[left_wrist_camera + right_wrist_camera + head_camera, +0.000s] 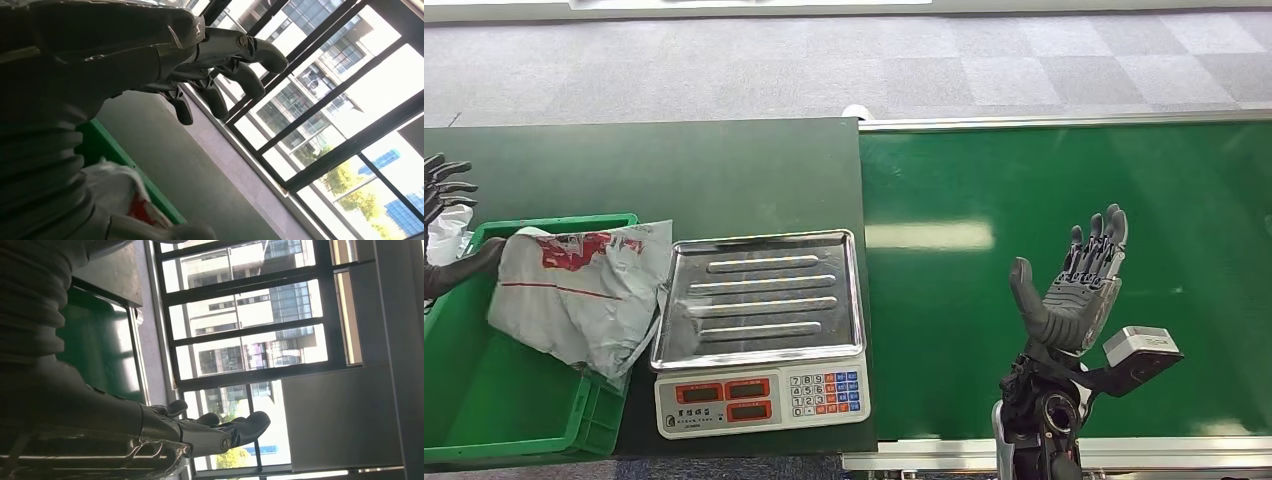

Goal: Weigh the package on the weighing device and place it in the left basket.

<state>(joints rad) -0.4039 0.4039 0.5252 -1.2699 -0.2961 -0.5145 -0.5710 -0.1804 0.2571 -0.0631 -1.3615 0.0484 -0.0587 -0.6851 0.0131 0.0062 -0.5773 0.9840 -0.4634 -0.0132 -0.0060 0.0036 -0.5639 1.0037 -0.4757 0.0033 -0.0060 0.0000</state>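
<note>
package (584, 290): lower left of the head view, a crumpled white bag with red print, draped over the near-right rim of the basket, partly inside, one corner overhanging toward the scale.
basket (484, 420): green crate at the lower left corner, holding the bag's left part; interior below the bag bare.
left hand (446, 225): far left edge of the head view, fingers spread above, dark thumb reaching to the bag's left edge; pinching or merely touching, cannot tell. In the left wrist view, fingers (250, 82) apart with nothing between them.
scale (761, 330): centre-bottom, steel tray bare, keypad and red displays facing the near edge; just right of the bag.
right hand (1079, 290): lower right, raised palm-up over the green belt (984, 200), released, fingers straight, holding nothing.
surface (674, 175): dark green, under scale and basket.
risk: bag perched on the rim, likely to slide out onto the surface or catch the tray edge if let go here; cause, most of its weight seemingly resting on the crate wall rather than inside.
risk: withdrawing thumb could drag the thin film back out.
</note>
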